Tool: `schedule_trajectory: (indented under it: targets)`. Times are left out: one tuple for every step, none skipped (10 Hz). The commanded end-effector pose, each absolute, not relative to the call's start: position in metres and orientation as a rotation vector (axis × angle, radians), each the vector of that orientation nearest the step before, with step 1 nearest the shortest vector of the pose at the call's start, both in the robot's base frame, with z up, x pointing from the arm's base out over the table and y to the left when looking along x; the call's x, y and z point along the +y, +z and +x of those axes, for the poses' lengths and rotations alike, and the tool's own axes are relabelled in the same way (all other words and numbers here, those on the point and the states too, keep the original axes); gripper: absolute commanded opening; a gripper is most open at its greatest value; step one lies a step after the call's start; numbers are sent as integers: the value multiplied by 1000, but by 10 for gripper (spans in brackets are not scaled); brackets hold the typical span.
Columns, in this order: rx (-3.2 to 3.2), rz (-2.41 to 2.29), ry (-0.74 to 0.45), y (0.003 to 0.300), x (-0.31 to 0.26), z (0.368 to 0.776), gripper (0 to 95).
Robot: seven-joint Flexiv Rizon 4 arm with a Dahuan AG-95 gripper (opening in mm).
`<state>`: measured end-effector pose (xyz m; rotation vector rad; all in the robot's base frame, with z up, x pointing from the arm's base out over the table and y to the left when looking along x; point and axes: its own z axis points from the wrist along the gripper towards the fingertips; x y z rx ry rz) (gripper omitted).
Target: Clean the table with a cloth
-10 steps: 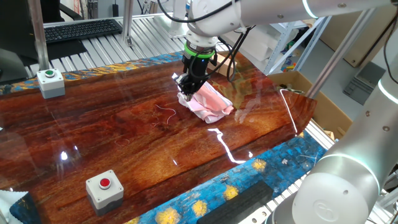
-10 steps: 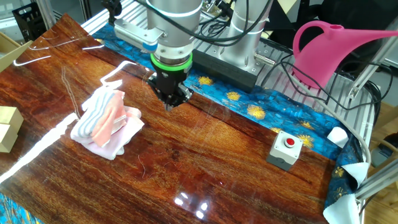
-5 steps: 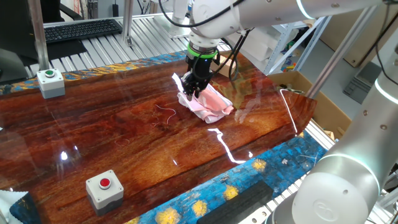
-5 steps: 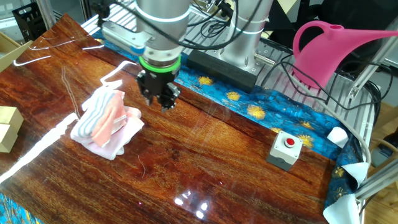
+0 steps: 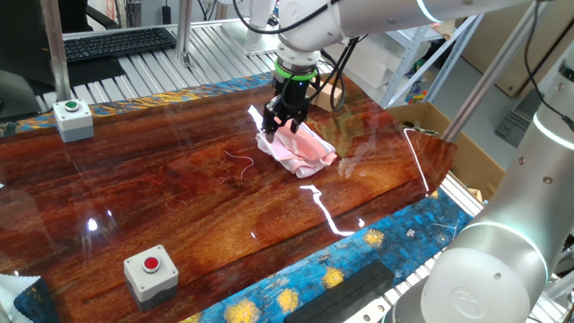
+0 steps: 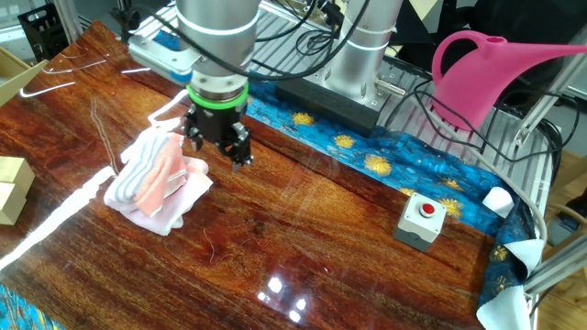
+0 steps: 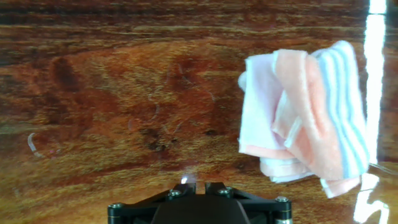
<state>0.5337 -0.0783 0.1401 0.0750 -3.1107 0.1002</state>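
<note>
The cloth (image 5: 302, 149), a crumpled pale pink and white rag with blue stripes, lies on the glossy reddish-brown table (image 5: 179, 206). It also shows in the other fixed view (image 6: 156, 181) and at the right of the hand view (image 7: 305, 112). My gripper (image 5: 282, 123) hovers well above the table beside the cloth's edge, close to it (image 6: 220, 151). In the hand view the gripper (image 7: 196, 183) has its jaws apart with nothing between them. The table (image 7: 93, 93) fills that view; the table (image 6: 321, 238) has faint curly marks.
A red-button box (image 5: 151, 269) stands near the front edge, also seen in the other fixed view (image 6: 422, 218). A green-button box (image 5: 72, 117) stands at the left. A cardboard box (image 5: 430, 121), wooden blocks (image 6: 9, 188) and a pink watering can (image 6: 495, 73) are around the table.
My gripper has moved across the table toward the cloth and now hangs at its edge. The cloth has not moved.
</note>
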Motion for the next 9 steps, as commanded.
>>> schedule_trajectory:
  targets:
    - [-3112,81,100,137,-85,542,950]
    - [-3112,91,98,135,-90,545,950]
    - [-3112,98,96,134,-94,548,950]
    - [-3111,116,90,132,-99,552,950]
    - [-3111,123,84,130,-104,555,950]
    - [-3111,133,81,129,-108,558,950]
    - [-3110,148,73,128,-112,561,950]
    - [-3111,149,67,127,-116,563,950]
    - [-3111,156,54,125,-121,564,950]
